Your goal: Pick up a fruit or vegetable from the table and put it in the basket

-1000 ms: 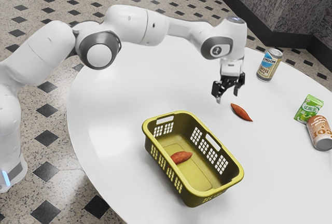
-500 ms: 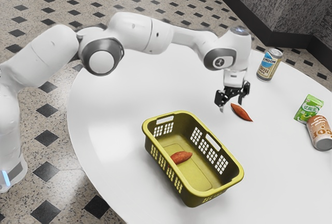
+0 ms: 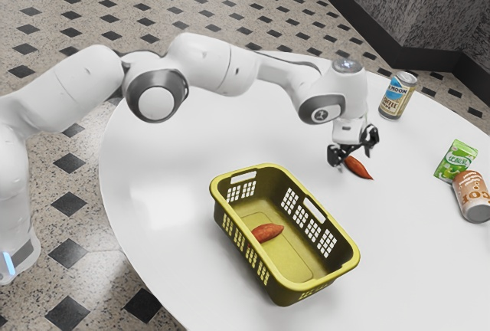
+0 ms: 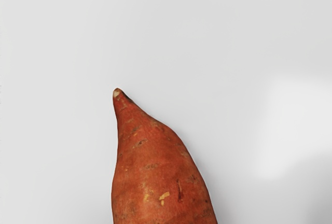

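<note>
1. Right, gripper (image 3: 355,159): jaws wide apart, low over the table (image 3: 172,143).
2. Just under the jaws: loose sweet potato (image 3: 358,168), lying on the table. Its tapered tip and part of its body face the wrist camera. Contact with the jaws: can't tell.
3. Out from the jaws, toward the exterior view's lower left: yellow-green basket (image 3: 282,290), second sweet potato (image 3: 267,232) inside.
4. Past the jaws, exterior view's upper right: coffee can (image 3: 397,96).
5. Farthest from the jaws, exterior view's right: green carton (image 3: 455,161), brown can (image 3: 472,194) beside it.
</note>
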Controlling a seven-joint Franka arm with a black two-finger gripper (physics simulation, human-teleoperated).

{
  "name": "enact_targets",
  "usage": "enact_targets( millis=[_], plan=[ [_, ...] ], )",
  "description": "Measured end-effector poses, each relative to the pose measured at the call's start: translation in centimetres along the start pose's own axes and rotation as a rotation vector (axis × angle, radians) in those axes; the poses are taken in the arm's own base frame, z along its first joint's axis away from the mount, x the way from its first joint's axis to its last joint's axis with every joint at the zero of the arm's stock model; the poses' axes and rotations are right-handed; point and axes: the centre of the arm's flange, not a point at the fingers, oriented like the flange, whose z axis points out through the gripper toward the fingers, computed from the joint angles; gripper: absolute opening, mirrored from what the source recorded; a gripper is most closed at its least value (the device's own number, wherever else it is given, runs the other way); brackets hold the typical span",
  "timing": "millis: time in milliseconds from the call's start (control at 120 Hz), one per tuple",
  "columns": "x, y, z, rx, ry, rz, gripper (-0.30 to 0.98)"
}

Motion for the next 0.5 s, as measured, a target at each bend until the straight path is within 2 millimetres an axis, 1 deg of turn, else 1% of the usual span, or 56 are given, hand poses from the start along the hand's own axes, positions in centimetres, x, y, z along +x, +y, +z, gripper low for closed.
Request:
enact_targets(
  millis=[108, 217, 267, 325, 417, 500],
  plan=[
    [0.3, 0.0, 0.0, 0.010, 0.002, 0.006, 0.69],
    [1.8, 0.2, 0.0, 0.014, 0.008, 0.025, 0.69],
    [2.1, 0.3, 0.0, 0.010, 0.006, 0.023, 0.69],
    [1.9, 0.4, 0.1, -0.006, -0.005, 0.007, 0.69],
    [1.0, 0.3, -0.1, -0.033, -0.033, -0.042, 0.69],
    [0.8, 0.4, -0.1, -0.053, -0.047, -0.076, 0.69]
  ],
)
